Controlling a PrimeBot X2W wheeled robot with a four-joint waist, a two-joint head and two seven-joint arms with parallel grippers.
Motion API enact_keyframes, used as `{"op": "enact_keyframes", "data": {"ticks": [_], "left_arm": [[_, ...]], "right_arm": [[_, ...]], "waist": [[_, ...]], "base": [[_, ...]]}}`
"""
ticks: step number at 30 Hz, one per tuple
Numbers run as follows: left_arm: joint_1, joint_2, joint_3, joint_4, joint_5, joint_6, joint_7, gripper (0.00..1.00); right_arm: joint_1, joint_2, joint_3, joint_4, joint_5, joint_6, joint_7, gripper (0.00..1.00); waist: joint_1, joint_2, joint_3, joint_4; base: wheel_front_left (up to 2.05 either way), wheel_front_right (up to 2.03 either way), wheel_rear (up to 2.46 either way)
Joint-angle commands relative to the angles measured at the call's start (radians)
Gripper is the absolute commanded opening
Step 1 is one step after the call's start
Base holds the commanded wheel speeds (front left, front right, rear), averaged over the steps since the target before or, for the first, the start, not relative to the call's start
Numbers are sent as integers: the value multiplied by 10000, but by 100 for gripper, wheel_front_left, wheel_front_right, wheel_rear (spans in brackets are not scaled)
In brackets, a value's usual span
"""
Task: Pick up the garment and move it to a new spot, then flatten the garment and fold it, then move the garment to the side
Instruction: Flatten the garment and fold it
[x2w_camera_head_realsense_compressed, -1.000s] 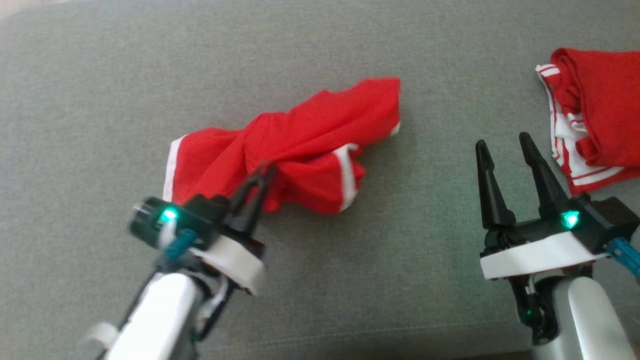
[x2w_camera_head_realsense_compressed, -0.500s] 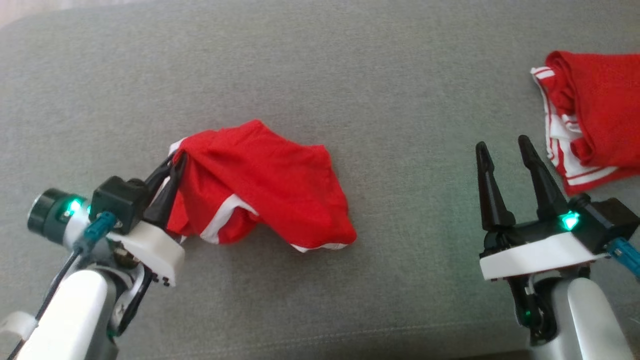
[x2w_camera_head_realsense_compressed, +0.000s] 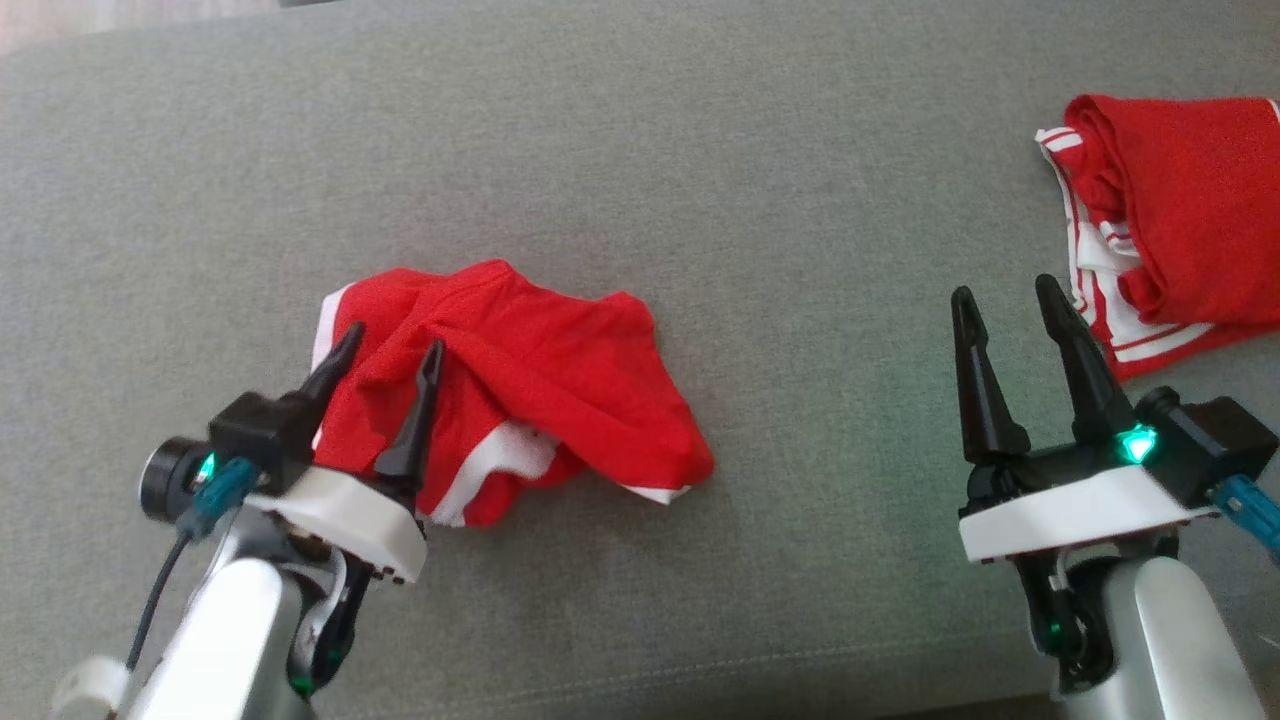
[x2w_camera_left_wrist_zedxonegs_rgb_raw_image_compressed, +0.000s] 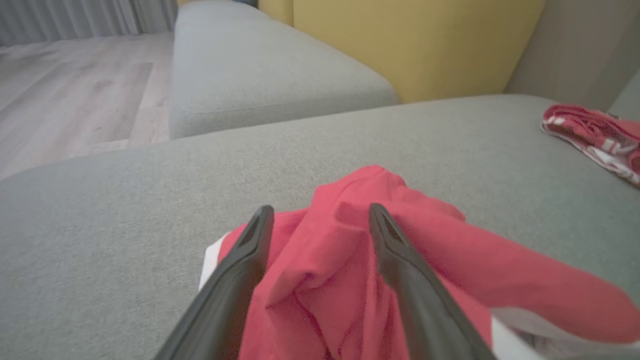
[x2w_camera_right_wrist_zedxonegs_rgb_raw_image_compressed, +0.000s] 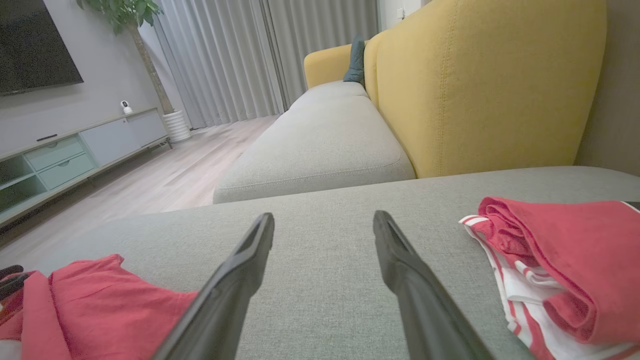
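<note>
A wide grey seat cushion (x2w_camera_head_realsense_compressed: 640, 150) spreads across the head view and carries everything else. In the right wrist view a yellow backrest (x2w_camera_right_wrist_zedxonegs_rgb_raw_image_compressed: 490, 85) rises behind it, with a second cushion (x2w_camera_right_wrist_zedxonegs_rgb_raw_image_compressed: 325, 145) of the same grey running away along that backrest and a pale wooden floor (x2w_camera_right_wrist_zedxonegs_rgb_raw_image_compressed: 165, 180) beside it, reaching to a low cabinet (x2w_camera_right_wrist_zedxonegs_rgb_raw_image_compressed: 75, 155) by the wall. The garment (x2w_camera_head_realsense_compressed: 560, 370), red with white trim, lies crumpled in a loose mound on the left half of the seat cushion, with one white-edged hem showing at its near side and another at its left end. Well apart from it, at the far right of the cushion, sits the other red cloth (x2w_camera_head_realsense_compressed: 1180, 200), bunched and rolled, with red-and-white striped bands along its left edge. The left gripper (x2w_camera_head_realsense_compressed: 392, 343) stands over the left end of the garment with its two dark fingers spread wide. In the left wrist view a raised ridge of the red fabric sits between them, and I cannot tell whether either finger touches it. The right gripper (x2w_camera_head_realsense_compressed: 1005, 290) hangs above bare cushion just beside the other red cloth, its fingers also spread wide with nothing between them.
</note>
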Motion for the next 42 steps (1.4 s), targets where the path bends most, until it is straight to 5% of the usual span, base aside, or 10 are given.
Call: {"op": "enact_keyframes", "data": {"ticks": [1,10,19,36,42], "left_arm": [[-56,-33,584,-356,-180,183,-479,100],[402,-761,1276,-1015,-552,1032,-1469,100],[904,-768,1505,-1367,-268,1461,-1618,100],[917,-715,1437,-1385,-77,1581,-1658,100],[654,-762,1343,-1391,-39,1494,-1666,100]], "right_arm": [[7,1,183,-343,-9,-9,64,100],[62,-156,277,-480,-167,-9,398,100],[228,-322,343,-634,-264,-9,719,100],[263,-396,332,-679,-425,-9,1149,100],[277,-426,1082,-42,-458,-9,1912,100]], "waist": [[0,0,-80,99],[0,0,-454,378],[0,0,-661,563],[0,0,-559,741],[0,0,-266,1054]], "base": [[0,0,0],[0,0,0],[0,0,0],[0,0,0],[0,0,0]]}}
